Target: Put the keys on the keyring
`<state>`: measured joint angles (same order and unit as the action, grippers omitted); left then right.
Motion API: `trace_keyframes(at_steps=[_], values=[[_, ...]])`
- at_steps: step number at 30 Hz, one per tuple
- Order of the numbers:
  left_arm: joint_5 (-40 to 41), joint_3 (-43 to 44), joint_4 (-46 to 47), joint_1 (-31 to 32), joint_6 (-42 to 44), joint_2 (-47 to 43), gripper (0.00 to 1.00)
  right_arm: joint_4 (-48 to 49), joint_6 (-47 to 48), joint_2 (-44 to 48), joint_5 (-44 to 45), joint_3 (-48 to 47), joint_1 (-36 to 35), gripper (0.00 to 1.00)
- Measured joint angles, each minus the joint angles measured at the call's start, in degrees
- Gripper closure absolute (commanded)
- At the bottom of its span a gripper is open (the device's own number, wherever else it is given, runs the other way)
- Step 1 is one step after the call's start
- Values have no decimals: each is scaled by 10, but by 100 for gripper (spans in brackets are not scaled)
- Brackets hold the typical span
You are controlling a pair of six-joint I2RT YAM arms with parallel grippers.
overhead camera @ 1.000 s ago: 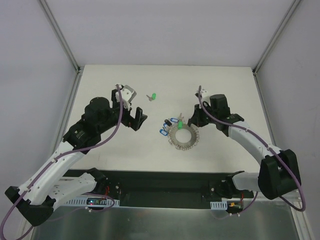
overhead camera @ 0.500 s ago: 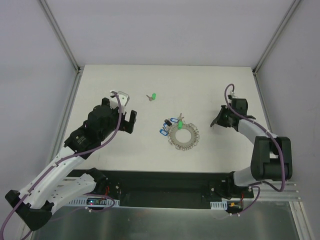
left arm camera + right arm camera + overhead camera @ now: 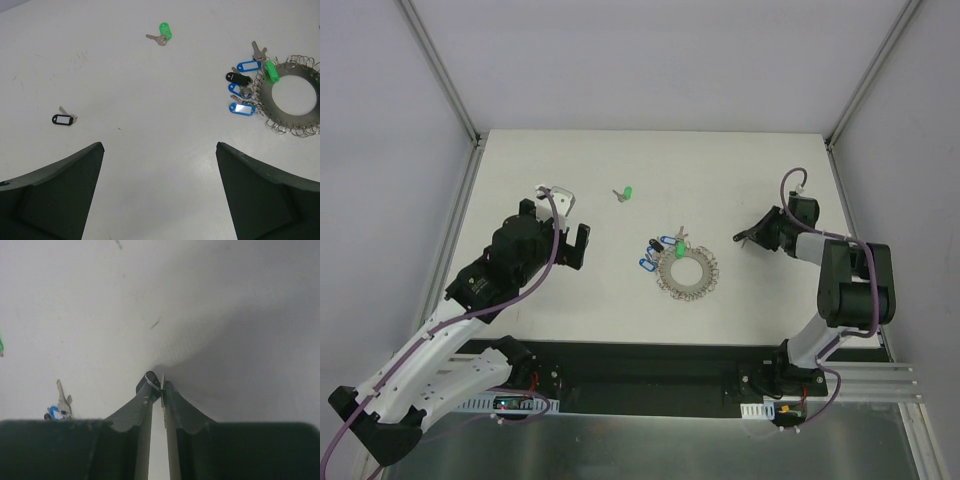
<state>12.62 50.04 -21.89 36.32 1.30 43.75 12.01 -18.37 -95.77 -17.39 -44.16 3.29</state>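
The keyring (image 3: pixel 688 272) lies flat mid-table, with keys (image 3: pixel 658 250) fanned off its upper-left rim. A loose green key (image 3: pixel 625 193) lies farther back, long axis left-right, blade pointing left. A black-tagged key (image 3: pixel 62 118) lies apart on the white table (image 3: pixel 770 180), with grey walls (image 3: pixel 650 60) around. The left gripper (image 3: pixel 159 145) gapes wide, holding nothing. The right gripper (image 3: pixel 157 385) is nearly closed, with a small black bit (image 3: pixel 149 380) at its tips; I cannot tell whether it is gripped.

Small black bit w/ thin wire loop (image 3: pixel 151 381) sits at right gripper (image 3: pixel 157 386) tips; too small to name, and can't tell if pinched or just touching; visible in top view. Keyring (image 3: pixel 292 121) cut off by right edge of left wrist view; in right wrist view, blue key (image 3: pixel 56 413) half hidden behind gripper body, green sliver (image 3: pixel 1 346) clipped at left edge.
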Motion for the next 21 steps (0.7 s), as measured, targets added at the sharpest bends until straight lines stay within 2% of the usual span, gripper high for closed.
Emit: trace_keyframes(at_steps=[3, 6, 9, 12, 21], values=[[0, -2, -1, 0, 1, -2, 5, 8, -12, -1, -3, 17, 21, 67], [-1, -3, -1, 0, 1, -2, 5, 19, -23, 2, -8, 19, 33, 49], [-1, -3, -1, 0, 2, -2, 5, 21, -23, 12, -4, 21, 35, 39], [-3, -3, -1, 0, 2, -2, 5, 9, -19, 31, 10, 28, 35, 34], [-18, -3, -1, 0, 2, -2, 2, -83, 29, 121, 72, 65, 17, 32]])
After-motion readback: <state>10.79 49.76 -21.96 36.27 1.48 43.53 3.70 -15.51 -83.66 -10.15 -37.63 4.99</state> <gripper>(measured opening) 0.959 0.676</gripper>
